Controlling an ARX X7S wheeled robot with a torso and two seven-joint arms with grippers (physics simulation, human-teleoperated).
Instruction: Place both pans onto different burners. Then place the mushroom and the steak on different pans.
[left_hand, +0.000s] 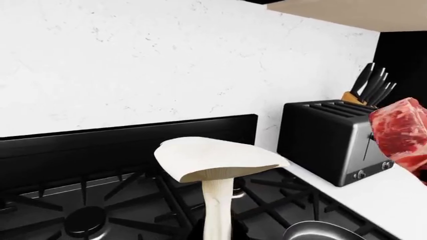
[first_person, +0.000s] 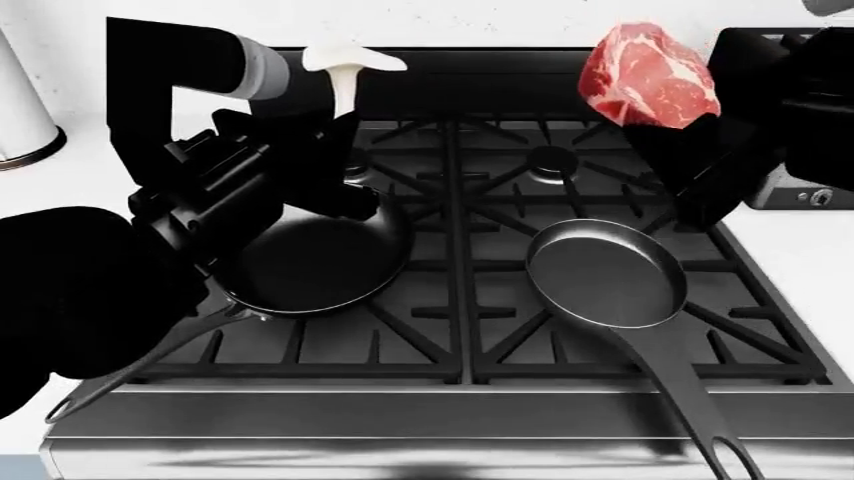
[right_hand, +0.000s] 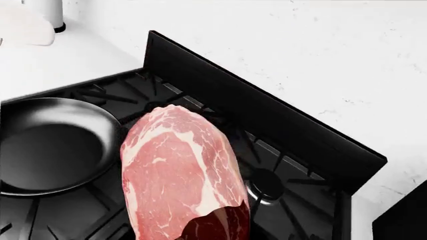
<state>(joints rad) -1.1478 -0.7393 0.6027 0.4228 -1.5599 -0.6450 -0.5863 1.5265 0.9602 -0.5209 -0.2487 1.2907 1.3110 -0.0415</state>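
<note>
In the head view, the larger pan (first_person: 314, 258) sits on the front left of the stove and the smaller, greyer pan (first_person: 607, 272) on the front right, handles toward me. My left gripper (first_person: 340, 112) is shut on the stem of the mushroom (first_person: 351, 60), held upright above the back left grate. The wrist view shows the mushroom (left_hand: 215, 162) rising from the left gripper (left_hand: 217, 235). My right gripper (first_person: 671, 138) is shut on the steak (first_person: 650, 75), raised over the back right burner (first_person: 551, 160). The steak (right_hand: 177, 175) hides only the fingertips of the right gripper (right_hand: 213, 231).
A black toaster (left_hand: 330, 139) and a knife block (left_hand: 370, 89) stand on the white counter right of the stove. A white canister (first_person: 20, 110) stands at the left. The stove's raised back panel (right_hand: 260, 112) runs along the wall.
</note>
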